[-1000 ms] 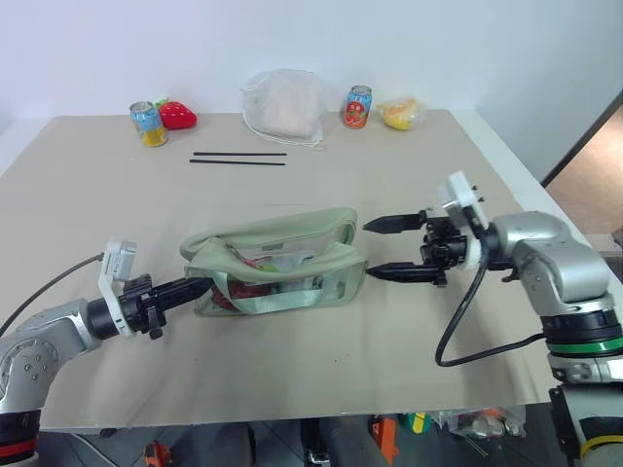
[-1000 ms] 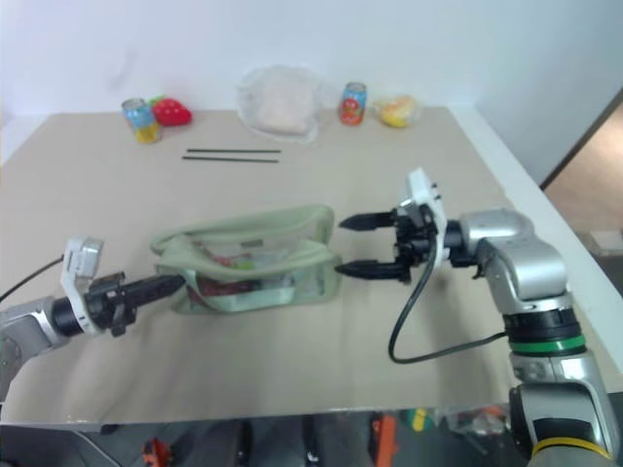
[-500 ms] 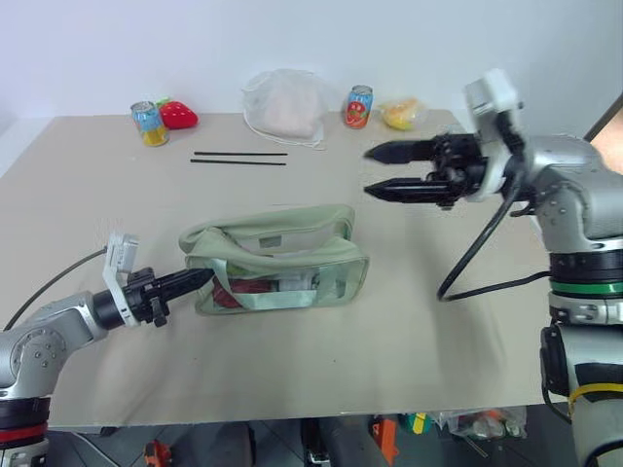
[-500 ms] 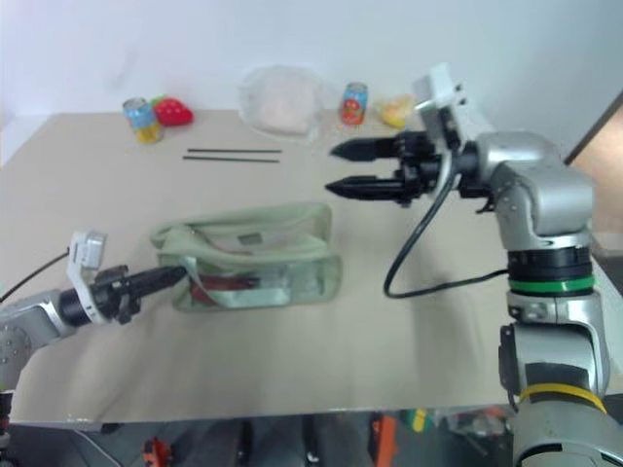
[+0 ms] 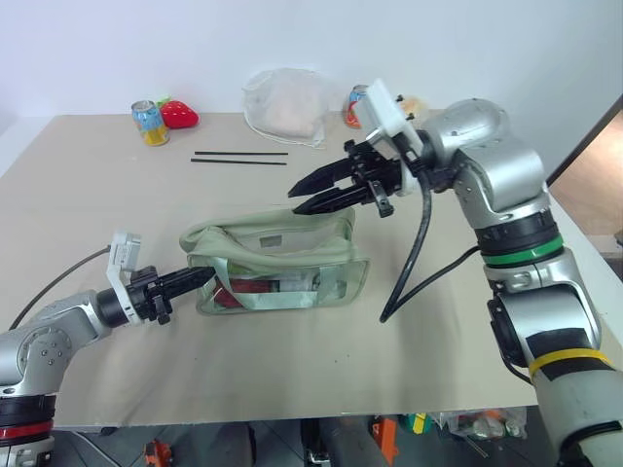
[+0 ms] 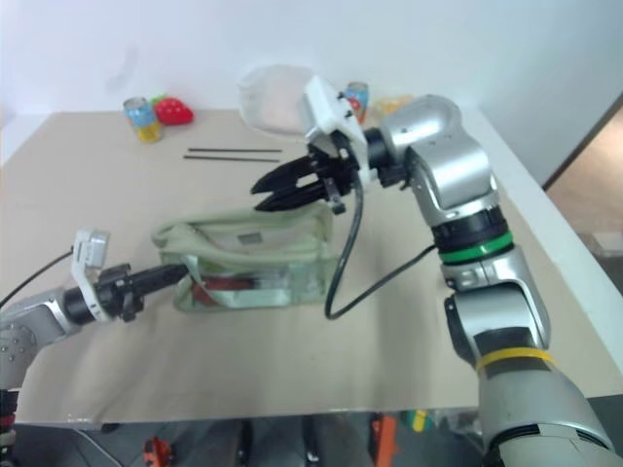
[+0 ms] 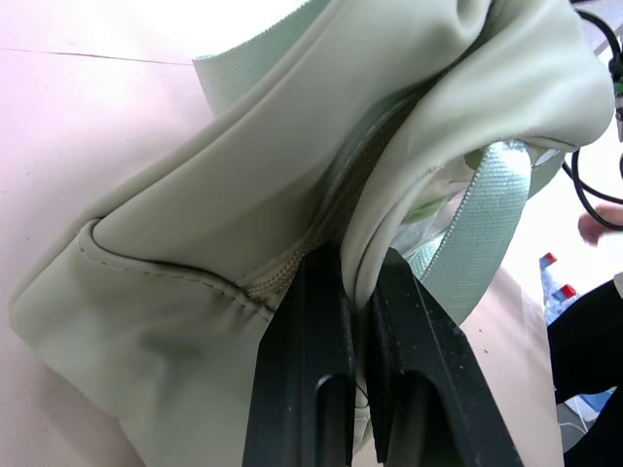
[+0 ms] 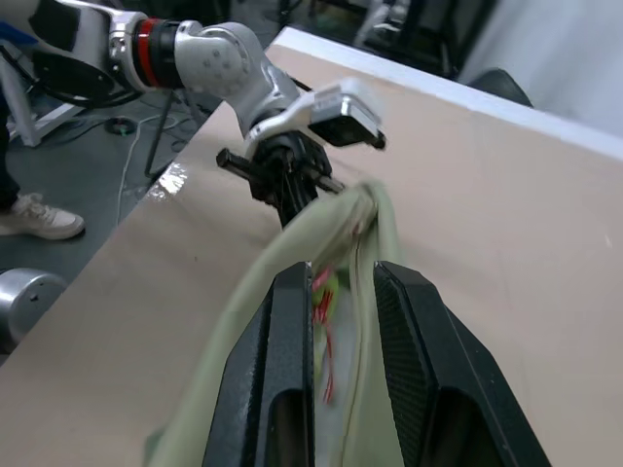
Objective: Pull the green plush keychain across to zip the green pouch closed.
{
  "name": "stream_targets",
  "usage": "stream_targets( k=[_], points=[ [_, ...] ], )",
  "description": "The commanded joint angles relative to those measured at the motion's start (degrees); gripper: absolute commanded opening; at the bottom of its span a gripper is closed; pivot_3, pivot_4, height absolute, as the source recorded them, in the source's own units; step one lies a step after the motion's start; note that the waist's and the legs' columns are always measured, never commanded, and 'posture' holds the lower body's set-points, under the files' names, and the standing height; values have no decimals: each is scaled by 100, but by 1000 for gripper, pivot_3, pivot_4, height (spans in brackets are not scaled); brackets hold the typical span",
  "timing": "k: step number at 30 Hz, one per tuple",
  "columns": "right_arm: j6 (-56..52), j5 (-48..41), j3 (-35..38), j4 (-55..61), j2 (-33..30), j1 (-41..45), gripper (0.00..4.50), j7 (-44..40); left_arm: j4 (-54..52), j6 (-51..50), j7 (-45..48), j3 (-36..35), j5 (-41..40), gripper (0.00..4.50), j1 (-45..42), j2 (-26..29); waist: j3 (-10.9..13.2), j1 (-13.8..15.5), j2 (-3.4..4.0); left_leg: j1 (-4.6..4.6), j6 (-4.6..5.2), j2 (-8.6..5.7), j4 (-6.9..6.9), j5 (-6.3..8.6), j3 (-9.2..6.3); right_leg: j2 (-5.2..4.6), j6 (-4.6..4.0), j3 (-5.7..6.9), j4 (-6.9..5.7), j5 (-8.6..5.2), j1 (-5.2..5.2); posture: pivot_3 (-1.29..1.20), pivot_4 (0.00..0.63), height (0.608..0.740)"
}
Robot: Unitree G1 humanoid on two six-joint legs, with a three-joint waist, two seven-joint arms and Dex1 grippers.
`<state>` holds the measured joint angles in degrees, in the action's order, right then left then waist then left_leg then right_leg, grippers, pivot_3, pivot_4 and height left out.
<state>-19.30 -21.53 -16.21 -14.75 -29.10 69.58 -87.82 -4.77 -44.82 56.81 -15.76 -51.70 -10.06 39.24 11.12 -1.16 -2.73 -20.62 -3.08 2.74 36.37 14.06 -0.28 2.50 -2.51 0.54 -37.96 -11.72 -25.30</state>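
The pale green pouch (image 5: 282, 248) lies at the table's middle with its top gaping. My left gripper (image 5: 200, 278) is shut on the fabric at the pouch's left end, beside the zipper (image 7: 292, 272). My right gripper (image 5: 294, 199) hovers above the pouch's top and points left along it. Its fingers (image 8: 287, 321) stand a little apart with nothing between them. Through that gap the right wrist view shows a small lime-green tuft with red on it, seemingly the green plush keychain (image 8: 328, 290), lying in the pouch's opening toward the left end.
Along the table's far edge stand a can (image 5: 148, 123) beside a red strawberry toy (image 5: 178, 115), a white sack (image 5: 284, 105) and a second can (image 5: 357, 102). Two black sticks (image 5: 238, 158) lie behind the pouch. Bare tabletop stretches in front and to the right.
My right arm has risen from the pouch's right side and swung left over its top, while its fingers narrowed. The left gripper has kept its hold and place.
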Motion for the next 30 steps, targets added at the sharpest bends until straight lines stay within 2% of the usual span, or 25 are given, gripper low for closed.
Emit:
stream_targets(
  k=[1,5,11,21,29,30],
  points=[
    [632,422,-354,-311,182,139,953,-434,85,-53,-99,275,257,0,89,-78,0,2,0,0,0,-1,0,0,2,-2,0,-1,0,0,0,0,150,740],
    [1124,864,-697,-847,463,133,953,-379,-15,-26,-181,238,234,0,196,-181,-1,1,1,0,0,-6,4,0,7,-9,2,-4,0,1,2,0,150,740],
    [1491,1199,-821,-1268,678,144,953,-307,-86,20,-211,224,239,0,284,-238,-1,7,1,-2,0,-6,4,0,4,-9,2,-3,0,1,0,0,150,740],
    [1395,1354,-1182,-880,579,-1,953,-468,57,41,-209,229,252,0,137,-218,-1,7,2,2,0,-2,4,0,3,-4,2,-2,-1,2,2,0,150,740],
    [1361,1878,-1522,-1035,868,-4,953,-225,149,58,-240,245,258,0,18,-319,-2,5,1,3,0,-1,4,0,3,-3,3,-2,-1,2,2,0,150,740],
    [1381,1925,-1529,-1074,914,2,1193,-174,148,62,-243,243,258,0,21,-331,-3,5,1,4,0,0,4,0,3,-2,3,-2,-1,2,2,0,150,740]
  ],
)
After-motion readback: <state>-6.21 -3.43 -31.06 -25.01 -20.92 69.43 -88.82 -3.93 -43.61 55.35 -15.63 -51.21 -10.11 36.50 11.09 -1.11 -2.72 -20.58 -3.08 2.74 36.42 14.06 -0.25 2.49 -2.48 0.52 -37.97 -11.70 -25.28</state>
